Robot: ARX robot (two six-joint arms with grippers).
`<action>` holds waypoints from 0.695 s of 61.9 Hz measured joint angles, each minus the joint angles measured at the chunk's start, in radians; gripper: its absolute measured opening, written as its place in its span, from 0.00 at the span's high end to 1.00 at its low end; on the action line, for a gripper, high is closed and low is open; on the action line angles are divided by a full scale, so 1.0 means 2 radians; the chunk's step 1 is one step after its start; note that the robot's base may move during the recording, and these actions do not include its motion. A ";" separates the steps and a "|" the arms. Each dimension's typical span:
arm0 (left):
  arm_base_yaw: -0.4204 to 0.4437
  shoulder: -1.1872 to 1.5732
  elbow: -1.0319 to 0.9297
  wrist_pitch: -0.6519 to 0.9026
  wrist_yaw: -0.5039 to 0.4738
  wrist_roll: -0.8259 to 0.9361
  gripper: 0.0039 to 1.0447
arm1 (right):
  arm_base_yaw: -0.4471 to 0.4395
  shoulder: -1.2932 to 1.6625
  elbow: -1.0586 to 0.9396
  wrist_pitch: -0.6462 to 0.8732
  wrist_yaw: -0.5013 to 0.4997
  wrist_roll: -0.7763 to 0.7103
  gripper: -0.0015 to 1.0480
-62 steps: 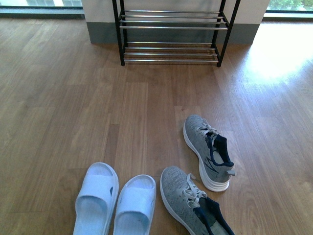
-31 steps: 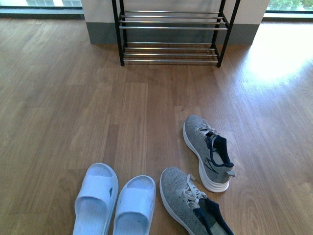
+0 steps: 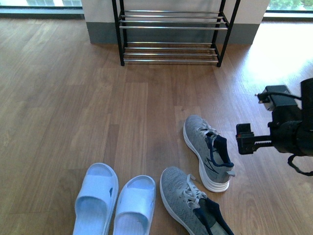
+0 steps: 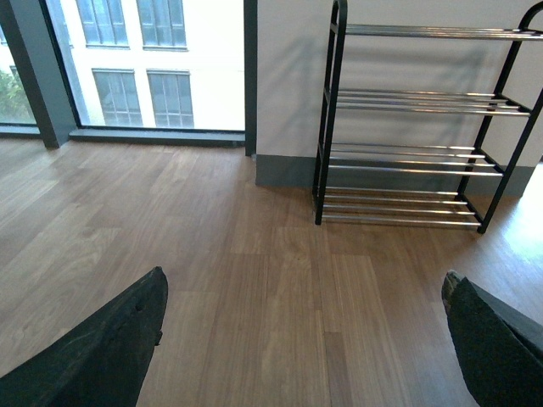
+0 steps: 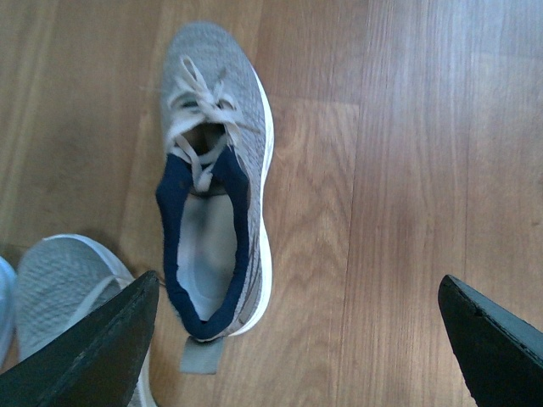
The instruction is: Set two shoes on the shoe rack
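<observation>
The shoe rack (image 3: 171, 34) is standing against the far wall on the wooden floor (image 3: 73, 98). Well short of it, the farther sneaker (image 3: 208, 152) and the nearer sneaker (image 3: 188, 203) are lying on the boards beside white slippers (image 3: 115, 203). Their dark side marks are too small to read. The right gripper (image 3: 244, 139) is hovering just right of the farther sneaker, jaws spread wide and holding nothing. The left gripper (image 4: 301, 339) is gaping too, facing the rack.

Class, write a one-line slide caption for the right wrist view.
Open right pincer poised over a grey knit sneaker lying on the wooden floor.
</observation>
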 joint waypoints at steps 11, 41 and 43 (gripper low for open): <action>0.000 0.000 0.000 0.000 0.000 0.000 0.09 | 0.001 0.105 0.092 -0.032 0.008 -0.008 0.09; 0.000 0.000 0.000 0.000 0.000 0.000 0.09 | -0.020 0.224 0.233 -0.085 -0.009 -0.032 0.09; 0.000 0.000 0.000 0.000 0.000 0.000 0.09 | -0.020 0.228 0.239 -0.092 -0.020 -0.032 0.09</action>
